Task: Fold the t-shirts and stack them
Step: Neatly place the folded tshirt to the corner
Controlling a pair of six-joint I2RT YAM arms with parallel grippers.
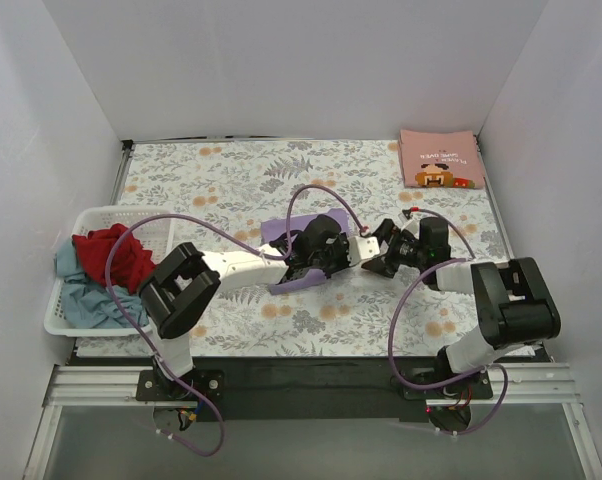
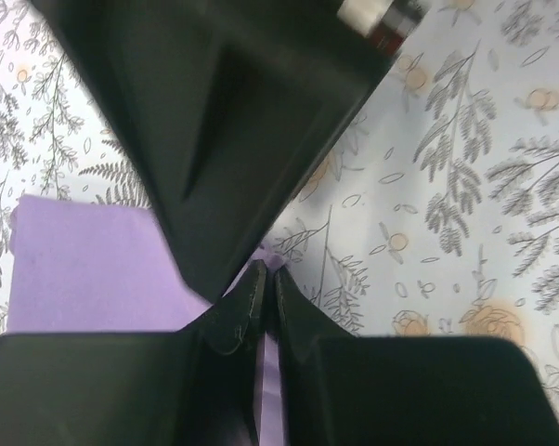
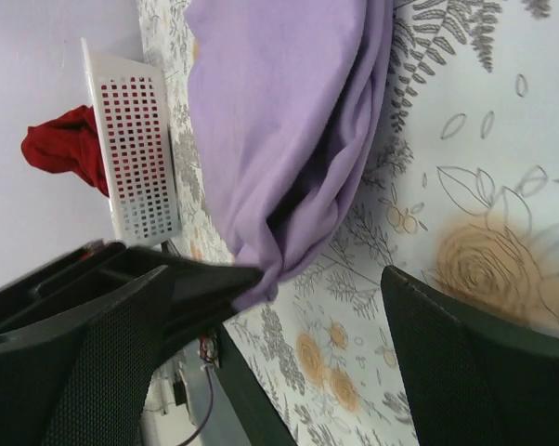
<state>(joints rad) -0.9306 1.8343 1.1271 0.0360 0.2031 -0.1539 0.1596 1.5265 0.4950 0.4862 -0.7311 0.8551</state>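
Note:
A lavender-purple t-shirt (image 1: 277, 232) lies partly folded and bunched at the middle of the floral cloth. My left gripper (image 1: 343, 262) is shut on its near right corner; in the left wrist view the jaws (image 2: 268, 275) pinch a sliver of the purple fabric (image 2: 84, 269). My right gripper (image 1: 379, 258) stands open just right of that corner, touching nothing. In the right wrist view its gripper (image 3: 279, 346) straddles bare cloth, with the lavender shirt (image 3: 279, 121) ahead. A salmon-pink t-shirt (image 1: 441, 160) lies folded at the back right.
A white basket (image 1: 99, 215) at the left edge holds a red t-shirt (image 1: 111, 255) and a grey-blue one (image 1: 86, 300). The basket (image 3: 131, 149) and red shirt (image 3: 61, 149) also show in the right wrist view. White walls enclose the table on three sides.

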